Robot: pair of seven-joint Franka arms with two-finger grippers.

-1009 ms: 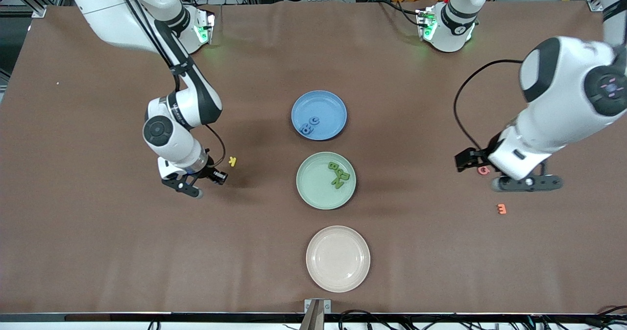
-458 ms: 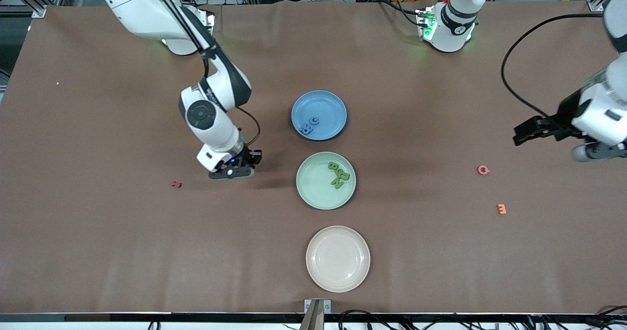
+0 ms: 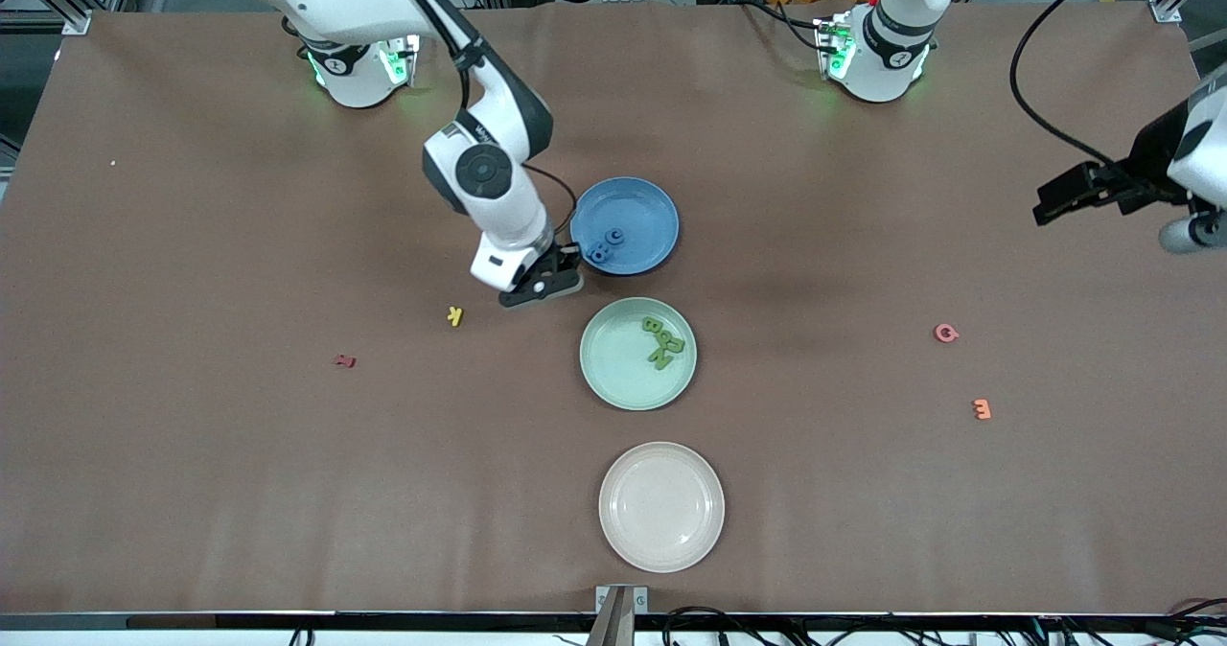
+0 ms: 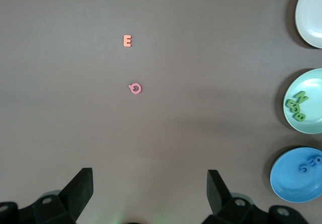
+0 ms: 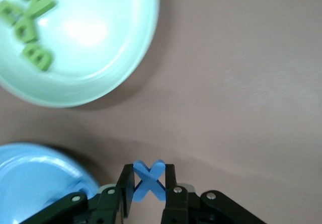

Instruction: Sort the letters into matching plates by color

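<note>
Letting go too soon is the danger: the blue X (image 5: 149, 180) could drop on the table (image 3: 192, 454) and miss the blue plate (image 3: 644, 207). The right gripper (image 3: 543, 287), just left of middle in the front picture, pinches the X beside the plate's lower-left rim. At the far right edge, the left gripper (image 4: 150, 198) waits, spread wide and empty.

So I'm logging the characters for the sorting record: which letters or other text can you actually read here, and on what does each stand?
"X": blue letter in the right gripper.
"N", "B": green letters in the green plate; the middle one is unclear.
"E": orange letter on the table.
"K": yellow letter on the table.
Blue letters in the blue plate, the pink letter, the red letter and the arm's printing: unreadable.
</note>
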